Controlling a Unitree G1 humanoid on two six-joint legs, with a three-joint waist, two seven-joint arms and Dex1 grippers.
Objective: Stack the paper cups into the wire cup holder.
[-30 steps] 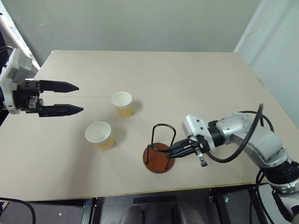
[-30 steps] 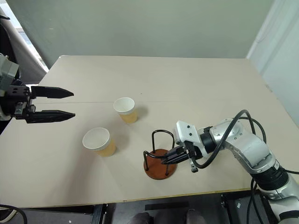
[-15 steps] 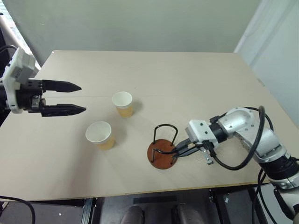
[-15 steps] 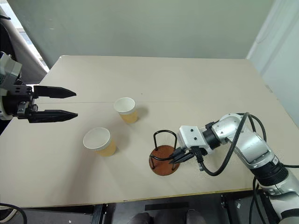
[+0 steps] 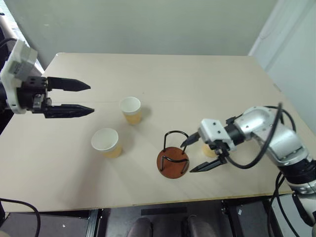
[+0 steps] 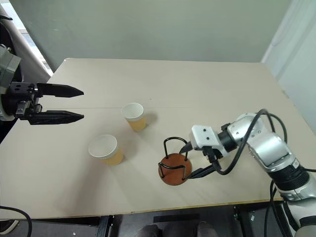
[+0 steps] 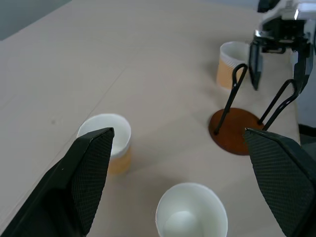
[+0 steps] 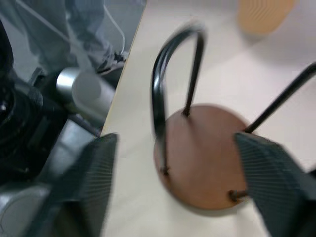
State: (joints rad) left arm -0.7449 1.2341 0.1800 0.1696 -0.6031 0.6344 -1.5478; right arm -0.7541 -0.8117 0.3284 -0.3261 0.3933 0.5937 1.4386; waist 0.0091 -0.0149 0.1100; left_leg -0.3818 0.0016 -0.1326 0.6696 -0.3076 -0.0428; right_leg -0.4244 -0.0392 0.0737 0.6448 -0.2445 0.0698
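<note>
The beige surface (image 5: 197, 79) carries everything. Left pincer (image 5: 84, 98) hovers released over its left side. Right pincer (image 5: 190, 155) is spread wide beside the empty holder (image 5: 173, 160) near the front edge. Three cups stand upright: (image 5: 131, 109), (image 5: 105, 142), (image 5: 209, 150), the last behind the right pincer.

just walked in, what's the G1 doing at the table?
It is working on stacking paper cups into the wire cup holder, which stands empty near the front edge of the table. The right gripper is open right beside the holder, holding nothing. A third cup sits just behind that gripper. The left gripper is open in the air over the table's left side, with two paper cups standing upright between it and the holder.
</note>
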